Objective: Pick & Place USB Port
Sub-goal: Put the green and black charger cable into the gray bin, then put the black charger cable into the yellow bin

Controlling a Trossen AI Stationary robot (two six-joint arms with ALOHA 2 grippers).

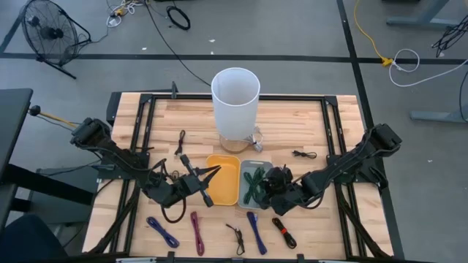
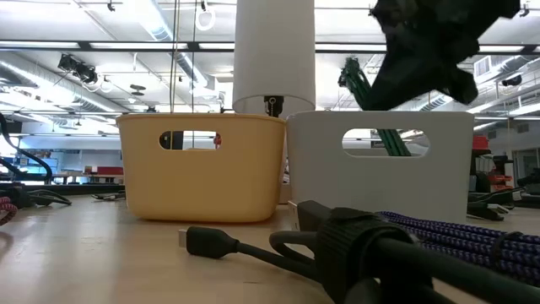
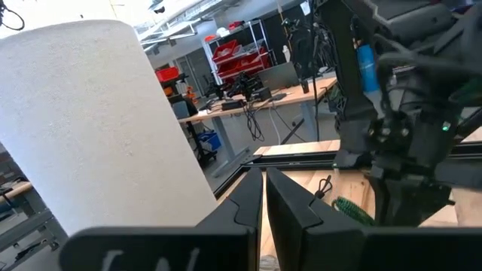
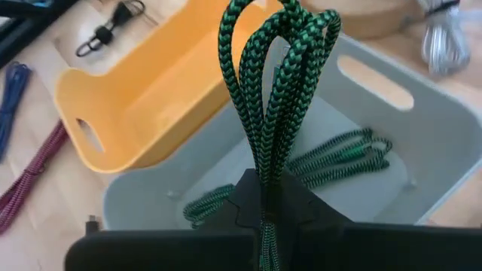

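Note:
A yellow bin [image 1: 223,180] and a grey bin [image 1: 252,183] stand side by side at the table's middle. My right gripper [image 1: 269,183] hangs over the grey bin, shut on a green braided cable [image 4: 279,83]. A second green cable [image 4: 343,158] lies coiled on the grey bin's floor [image 4: 226,162]. My left gripper [image 1: 208,177] hovers at the yellow bin's left rim, shut and empty; its fingers [image 3: 252,207] point across the bin. In the low view the right gripper [image 2: 430,51] shows above the grey bin [image 2: 380,173]. My right gripper pinches the green cable's bundled strands [image 4: 265,177] between its two fingers, several strands together. Its looped end [image 4: 282,30] sticks out past the fingertips. The fingers come slanting down from the table's right side. The cable is lifted clear above the grey bin.
A tall white cylinder [image 1: 235,102] stands behind the bins, a silver cable [image 1: 256,136] at its foot. Blue [image 1: 162,232], magenta [image 1: 197,232], black [image 1: 235,237], blue [image 1: 254,232] and red-black [image 1: 285,232] cables lie along the near edge. Small black cables [image 1: 303,154] [image 1: 180,140] lie farther back.

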